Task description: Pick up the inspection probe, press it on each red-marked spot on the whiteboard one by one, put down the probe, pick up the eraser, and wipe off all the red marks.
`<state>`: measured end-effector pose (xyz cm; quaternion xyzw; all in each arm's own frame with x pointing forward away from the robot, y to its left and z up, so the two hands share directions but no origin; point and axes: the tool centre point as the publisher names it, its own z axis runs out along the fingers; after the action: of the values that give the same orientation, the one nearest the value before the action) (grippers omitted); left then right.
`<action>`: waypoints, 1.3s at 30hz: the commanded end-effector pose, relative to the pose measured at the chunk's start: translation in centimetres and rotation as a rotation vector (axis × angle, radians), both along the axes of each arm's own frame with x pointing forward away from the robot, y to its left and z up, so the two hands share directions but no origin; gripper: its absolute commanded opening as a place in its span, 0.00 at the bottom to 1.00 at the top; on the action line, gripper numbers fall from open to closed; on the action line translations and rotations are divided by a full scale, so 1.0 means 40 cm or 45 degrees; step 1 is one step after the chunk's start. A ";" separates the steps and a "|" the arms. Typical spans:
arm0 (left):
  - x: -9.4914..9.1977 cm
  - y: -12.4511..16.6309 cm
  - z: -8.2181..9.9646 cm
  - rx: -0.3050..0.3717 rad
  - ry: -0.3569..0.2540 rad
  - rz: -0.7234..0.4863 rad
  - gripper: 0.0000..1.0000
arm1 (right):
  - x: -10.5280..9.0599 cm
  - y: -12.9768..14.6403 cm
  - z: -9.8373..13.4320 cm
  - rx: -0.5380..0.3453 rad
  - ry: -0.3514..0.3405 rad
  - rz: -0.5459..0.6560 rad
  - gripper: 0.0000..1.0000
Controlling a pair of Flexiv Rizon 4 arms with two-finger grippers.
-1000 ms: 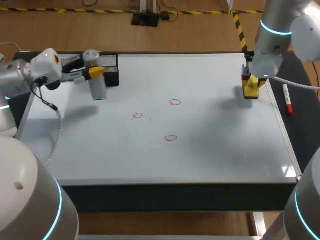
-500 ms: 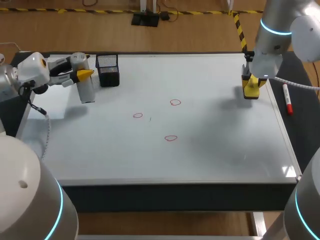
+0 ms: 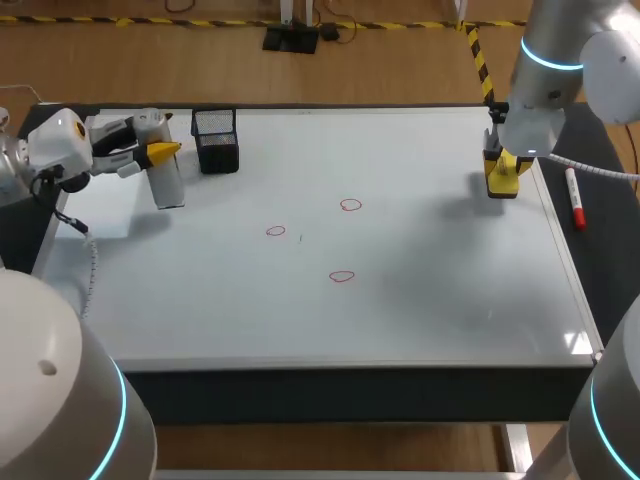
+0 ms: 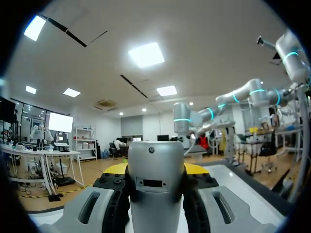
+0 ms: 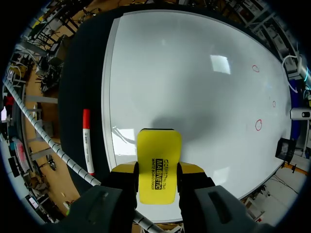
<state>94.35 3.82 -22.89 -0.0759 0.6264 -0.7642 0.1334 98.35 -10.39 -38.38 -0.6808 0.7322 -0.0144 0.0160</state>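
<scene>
left end effector (image 3: 158,152) pinching probe (image 3: 168,186) at whiteboard's (image 3: 430,310) 10 o'clock corner, holder (image 3: 216,142) just beside at its 3 o'clock. right end effector (image 3: 503,172) pinching eraser (image 5: 158,165) at 3 o'clock edge. three red marks (image 3: 350,205) near centre. marker (image 3: 575,200) off the board.

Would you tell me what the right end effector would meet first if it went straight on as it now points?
Most likely the whiteboard: the right end effector points down at it, shut on the eraser, so the eraser's far end would touch bare board first. The gap is unclear.
</scene>
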 end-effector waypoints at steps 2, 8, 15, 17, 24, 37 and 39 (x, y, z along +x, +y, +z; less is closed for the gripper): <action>-0.002 0.001 0.003 0.000 -0.001 0.002 0.00 | -0.021 0.025 0.019 -0.050 -0.012 0.031 0.00; -0.002 0.001 0.003 0.000 -0.001 0.002 0.00 | -0.064 0.107 0.023 -0.082 -0.036 0.080 0.00; -0.002 0.001 0.003 0.000 -0.001 0.002 0.00 | -0.131 0.243 0.023 -0.059 -0.054 0.190 0.00; -0.002 0.001 0.003 0.000 -0.001 0.002 0.00 | -0.149 0.282 0.023 -0.043 -0.051 0.223 0.00; -0.002 0.001 0.003 0.000 -0.001 0.002 0.00 | -0.208 0.405 0.040 -0.010 -0.079 0.304 0.00; -0.002 0.001 0.003 0.000 -0.001 0.002 0.00 | -0.261 0.618 0.036 0.020 -0.076 0.413 0.00; -0.002 0.001 0.003 0.000 -0.001 0.002 0.00 | -0.268 0.655 0.039 0.026 -0.075 0.423 0.00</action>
<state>94.34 3.83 -22.85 -0.0764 0.6265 -0.7641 0.1336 87.51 13.91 -36.67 -0.7922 0.6070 -0.0088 0.0623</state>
